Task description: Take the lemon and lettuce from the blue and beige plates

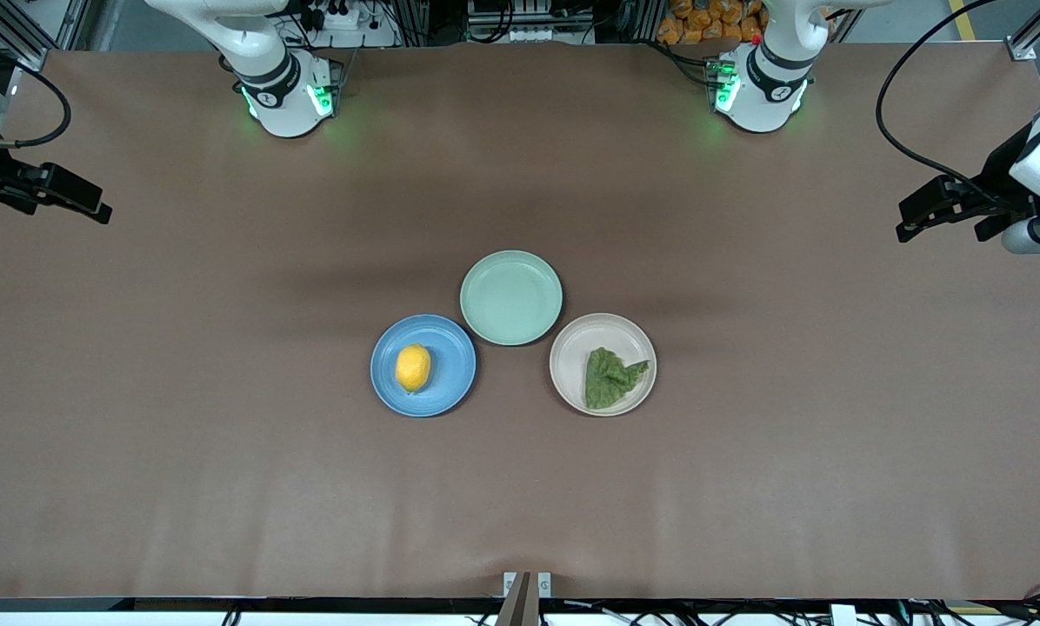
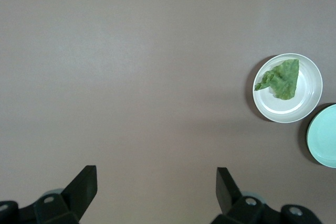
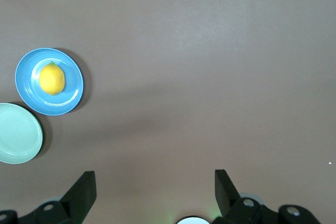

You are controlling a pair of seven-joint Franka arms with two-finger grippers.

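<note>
A yellow lemon (image 1: 413,367) lies on a blue plate (image 1: 450,382) near the table's middle. A green lettuce leaf (image 1: 609,376) lies on a beige plate (image 1: 572,348) beside it, toward the left arm's end. My left gripper (image 1: 920,213) hangs high over the table's left-arm end, open and empty (image 2: 156,174); its wrist view shows the lettuce (image 2: 282,78) on the beige plate (image 2: 286,109) well away. My right gripper (image 1: 76,200) hangs over the right-arm end, open and empty (image 3: 155,178); its wrist view shows the lemon (image 3: 52,78) on the blue plate (image 3: 31,98) well away.
An empty pale green plate (image 1: 511,297) sits between the two plates, farther from the front camera, touching or nearly touching both. It also shows in the left wrist view (image 2: 324,137) and the right wrist view (image 3: 18,132). Brown tabletop (image 1: 224,478) surrounds the plates.
</note>
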